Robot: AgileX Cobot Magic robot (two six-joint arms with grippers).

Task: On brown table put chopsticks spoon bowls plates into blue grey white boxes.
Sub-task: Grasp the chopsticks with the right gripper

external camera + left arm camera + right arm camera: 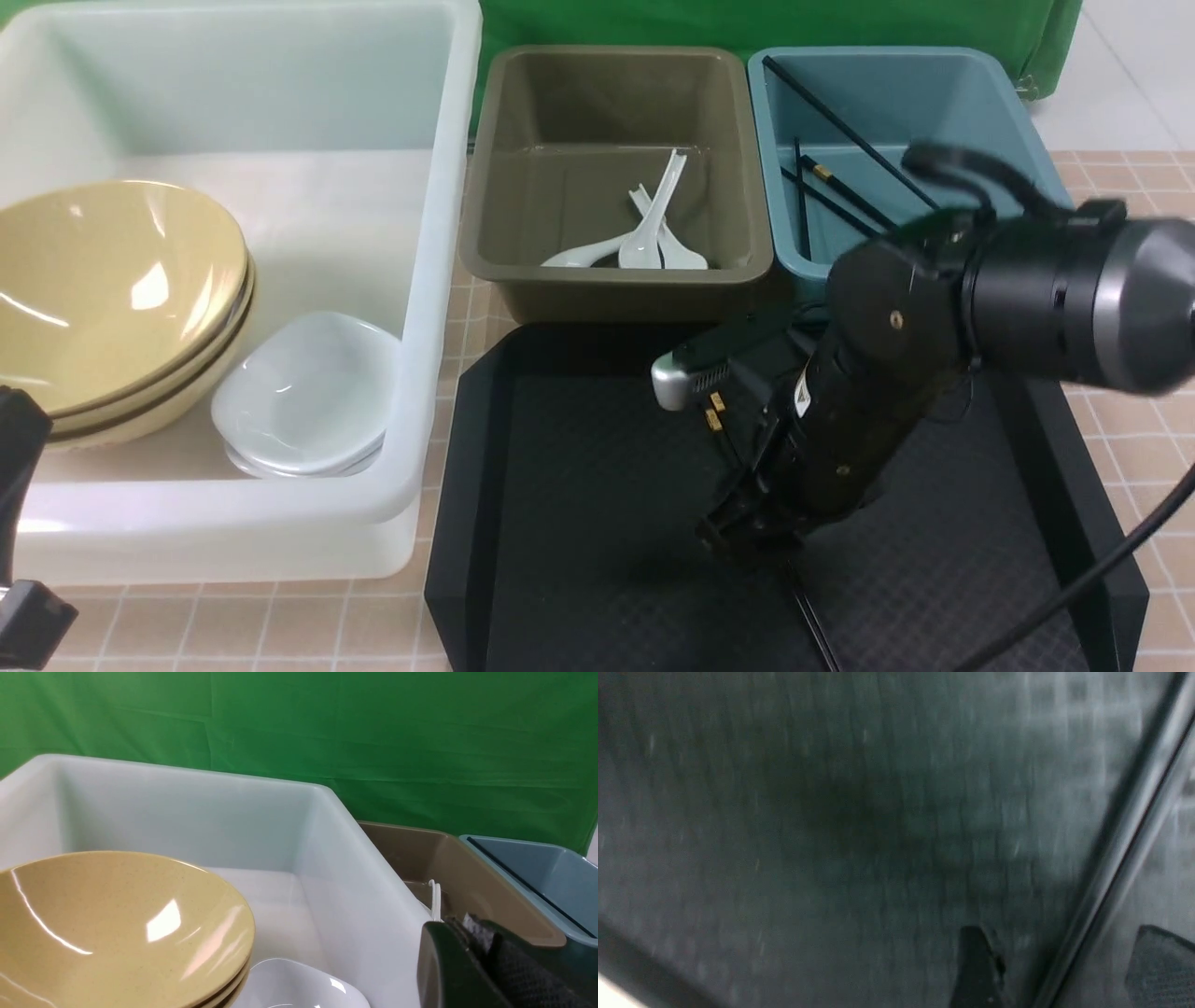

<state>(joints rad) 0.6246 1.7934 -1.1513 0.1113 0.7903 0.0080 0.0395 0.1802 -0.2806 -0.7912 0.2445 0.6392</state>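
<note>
Right claw [1066,961] gapes, released, astride two thin black chopsticks [1122,835] on the textured black tray [579,485]. Left claw [472,945] looks clenched.

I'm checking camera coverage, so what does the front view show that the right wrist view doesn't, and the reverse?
Front only: the white box holding bowls and plates, the grey box with spoons, the blue box with chopsticks. Right wrist only: a close-up of the right tool open, straddling two loose chopsticks. Both: the black tray and those chopsticks.
</note>
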